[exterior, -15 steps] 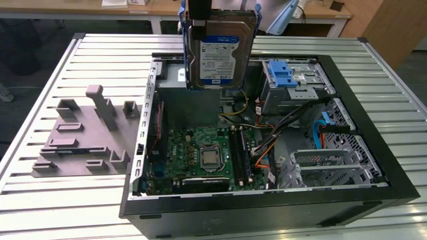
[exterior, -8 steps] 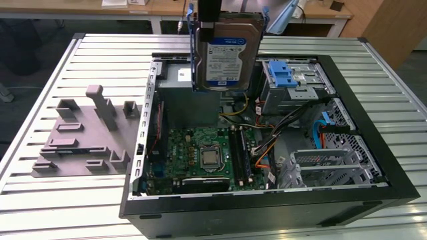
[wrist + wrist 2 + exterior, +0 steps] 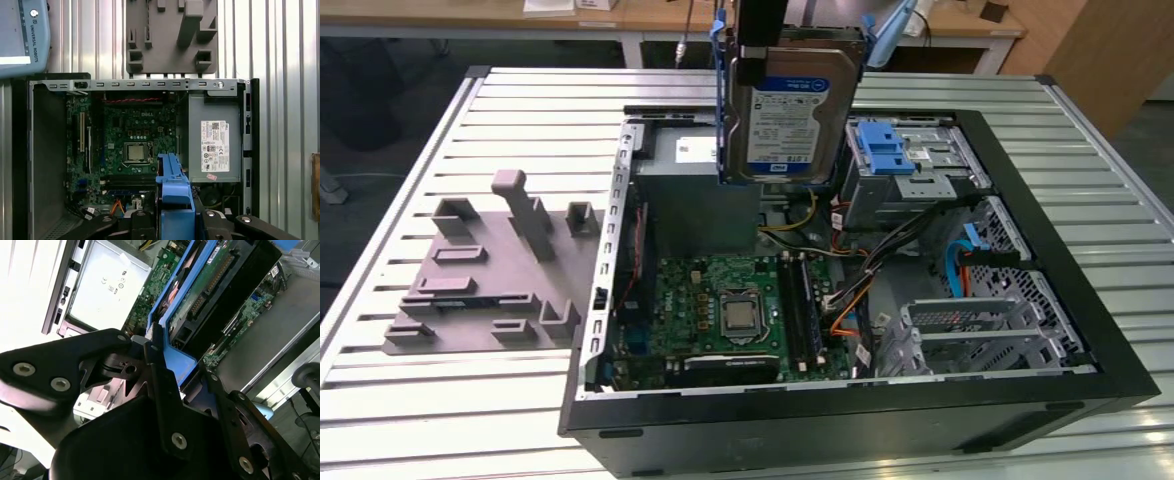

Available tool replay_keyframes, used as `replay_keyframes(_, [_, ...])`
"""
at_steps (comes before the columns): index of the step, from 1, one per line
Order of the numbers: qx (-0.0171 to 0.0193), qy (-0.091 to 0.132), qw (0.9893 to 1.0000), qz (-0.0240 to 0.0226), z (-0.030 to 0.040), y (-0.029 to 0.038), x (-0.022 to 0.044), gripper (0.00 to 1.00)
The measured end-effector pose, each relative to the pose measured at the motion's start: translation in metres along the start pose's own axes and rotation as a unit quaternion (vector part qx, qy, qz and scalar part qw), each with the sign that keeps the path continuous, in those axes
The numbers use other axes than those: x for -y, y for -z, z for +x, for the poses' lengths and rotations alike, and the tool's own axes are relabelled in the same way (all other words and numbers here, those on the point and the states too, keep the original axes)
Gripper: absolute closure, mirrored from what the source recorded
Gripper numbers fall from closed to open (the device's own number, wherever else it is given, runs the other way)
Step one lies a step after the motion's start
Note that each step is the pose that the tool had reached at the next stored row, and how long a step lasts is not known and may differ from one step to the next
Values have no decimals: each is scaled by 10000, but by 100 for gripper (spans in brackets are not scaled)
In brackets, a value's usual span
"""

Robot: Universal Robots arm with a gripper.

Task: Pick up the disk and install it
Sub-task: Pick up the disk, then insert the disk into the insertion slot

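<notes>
The disk (image 3: 787, 115) hangs upright over the open computer case (image 3: 1067, 330), its blue-and-white label facing the exterior view. Blue rails run along its edges. My gripper (image 3: 774, 55) comes down from above and is shut on the disk's upper end. In the second wrist view the black fingers (image 3: 160, 385) clamp the blue rail, and the disk's green circuit side (image 3: 210, 285) points away from them. The first wrist view looks straight down past the disk's blue rail (image 3: 172, 190), held in my gripper (image 3: 175, 217), into the case.
Inside the case lie a green motherboard (image 3: 720, 300), a grey metal box with a white sticker (image 3: 215, 135) and a silver cage with a blue latch (image 3: 901, 150). Loose cables (image 3: 947, 250) run beside the cage. A grey fixture plate (image 3: 494, 270) sits on the slatted table at the exterior view's left.
</notes>
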State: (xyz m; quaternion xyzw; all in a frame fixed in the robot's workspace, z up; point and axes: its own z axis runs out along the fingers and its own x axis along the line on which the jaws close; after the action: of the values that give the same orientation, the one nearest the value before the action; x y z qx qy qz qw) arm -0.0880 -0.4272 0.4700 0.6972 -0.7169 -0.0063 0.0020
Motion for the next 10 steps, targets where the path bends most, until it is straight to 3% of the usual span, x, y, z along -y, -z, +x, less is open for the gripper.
replay_keyframes(10, [0, 0, 10000, 0, -1, 0, 3, 64])
